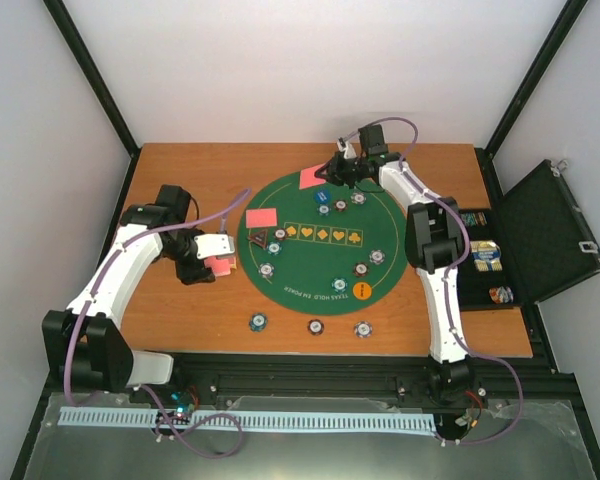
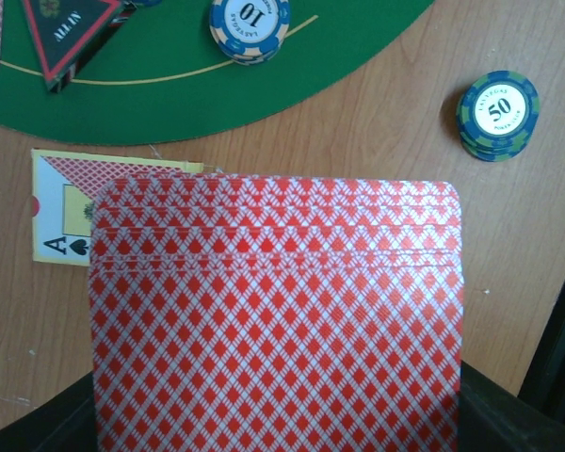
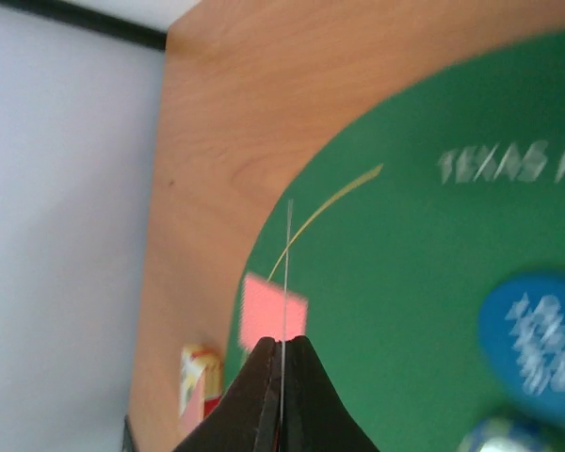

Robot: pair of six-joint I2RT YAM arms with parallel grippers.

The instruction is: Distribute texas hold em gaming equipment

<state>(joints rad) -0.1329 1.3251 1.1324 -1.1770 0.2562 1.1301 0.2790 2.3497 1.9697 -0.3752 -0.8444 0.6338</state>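
My left gripper point(image 1: 212, 264) is shut on a fanned stack of red-backed playing cards point(image 2: 275, 311) and holds it over the wood just left of the green mat; the cards hide its fingers. A card box with an ace point(image 2: 61, 215) lies under the stack. My right gripper point(image 1: 332, 172) is shut on one red-backed card point(image 1: 312, 179) at the mat's far edge; in the right wrist view the gripper point(image 3: 281, 341) holds the card point(image 3: 287, 268) edge-on. Another red card point(image 1: 262, 217) lies on the mat's left. The black-red triangular marker point(image 1: 258, 240) is beside it.
Several chips sit around the green mat point(image 1: 320, 262), with three chips point(image 1: 315, 325) on the wood in front. An orange button point(image 1: 361, 290) lies near the front right, a blue button point(image 3: 537, 344) by the right gripper. The open black case point(image 1: 540, 230) stands at the right.
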